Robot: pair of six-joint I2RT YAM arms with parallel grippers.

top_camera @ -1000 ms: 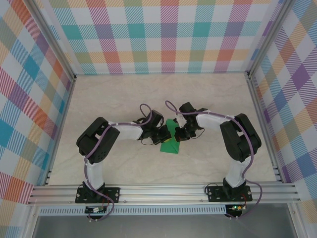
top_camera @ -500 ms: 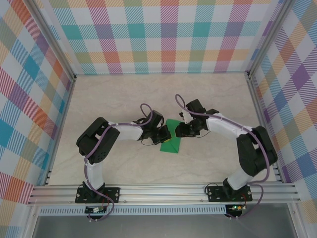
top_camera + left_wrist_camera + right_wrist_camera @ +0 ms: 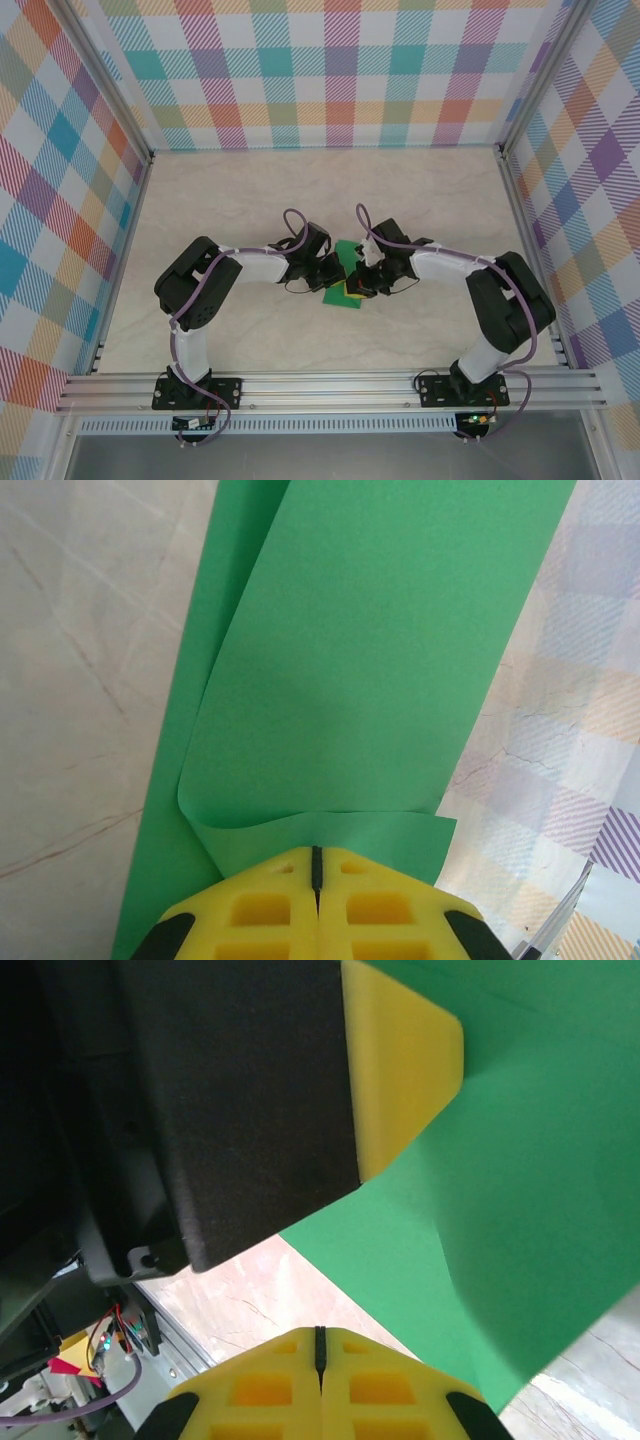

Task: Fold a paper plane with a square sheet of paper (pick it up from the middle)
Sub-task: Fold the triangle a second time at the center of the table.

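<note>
A: What has been shifted since half a second ago?

B: The right gripper [image 3: 356,288] has been drawn nearer, along the right edge of the square sheet of paper [image 3: 380,660], and its elbow has been swung back in. The left gripper [image 3: 316,875] has been kept at the sheet's left edge.

A: How are the jaws seen?

B: Both pairs are pressed flat together. The left tips are set against the sheet's curled flap; whether a layer is pinched cannot be told. The right tips are held just beside the sheet, with nothing seen between them.

A: Where is the sheet found?

B: It is laid on the table [image 3: 250,200], between the two grippers. It is partly folded, one flap curled over the layer beneath.
</note>
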